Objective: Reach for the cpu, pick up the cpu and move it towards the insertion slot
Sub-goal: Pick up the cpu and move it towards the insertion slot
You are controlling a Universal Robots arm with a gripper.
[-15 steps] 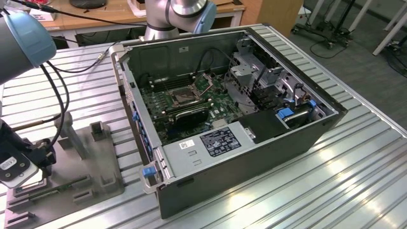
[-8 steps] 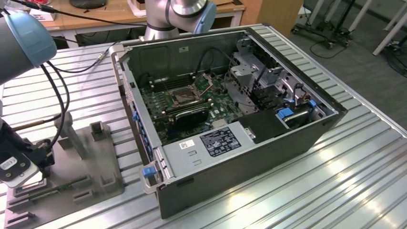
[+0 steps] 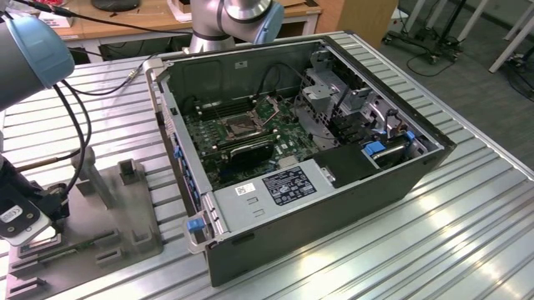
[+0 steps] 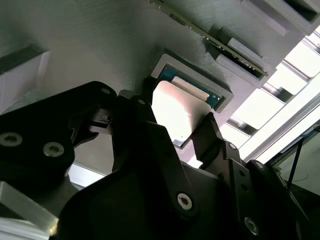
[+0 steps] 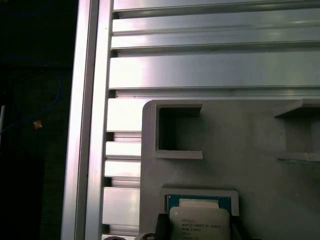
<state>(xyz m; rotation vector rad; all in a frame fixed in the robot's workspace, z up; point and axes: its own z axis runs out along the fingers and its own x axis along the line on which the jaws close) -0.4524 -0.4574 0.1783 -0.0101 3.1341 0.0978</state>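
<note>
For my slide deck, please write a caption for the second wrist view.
Gripper poised over the cpu seated in the grey fixture.

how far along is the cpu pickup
Reach looks done: the gripper is down at the cpu, which lies seated in its recess in the grey fixture. In hand: the pickup, though I can't tell if the cpu is gripped yet. Left: it has not been lifted out or carried to the socket inside the open computer case.

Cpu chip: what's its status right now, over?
Gripper low over cpu. Cpu seated in grey fixture pocket. Insertion slot across in the open case. Nothing between gripper and cpu.
</note>
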